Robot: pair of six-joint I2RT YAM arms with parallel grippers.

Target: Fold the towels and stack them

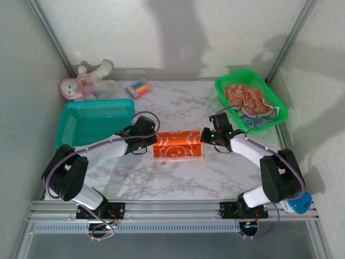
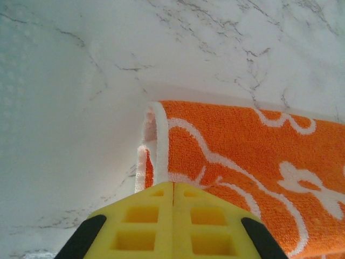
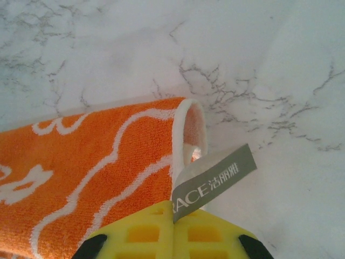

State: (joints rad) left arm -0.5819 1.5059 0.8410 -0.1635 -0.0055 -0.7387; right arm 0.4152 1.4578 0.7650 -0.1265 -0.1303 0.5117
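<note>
Cloth in bright orange with white cartoon lines, the orange towel [image 1: 178,147], lies folded into a long band in the middle of the marbled surface [image 1: 161,181]. The left end effector [image 1: 153,143] meets the towel's left end and the right end effector [image 1: 203,137] its right end, one arm on each side. In the left wrist view the yellow fingers [image 2: 143,221] are pressed together with no gap between them, and the white-hemmed corner of the towel [image 2: 242,156] runs in under their tips, so they appear clamped on that corner. In the right wrist view the right end effector [image 3: 173,229] is likewise pinched tight. A grey label [image 3: 215,183] sewn to the towel's end sticks out from between its fingers, and the hem beside it arches up in an open loop. Beyond the towel's right end stands a green basket [image 1: 237,77] holding crumpled peach towels [image 1: 245,97] and, at its near corner, a white-and-blue towel [image 1: 260,118]. Beyond the towel's left end sits a teal basket [image 1: 91,121]. Farther back on that side a plush toy [image 1: 83,81] lies against the wall, with markers [image 1: 138,87] just beside it, between the toy and the towel's far side.
</note>
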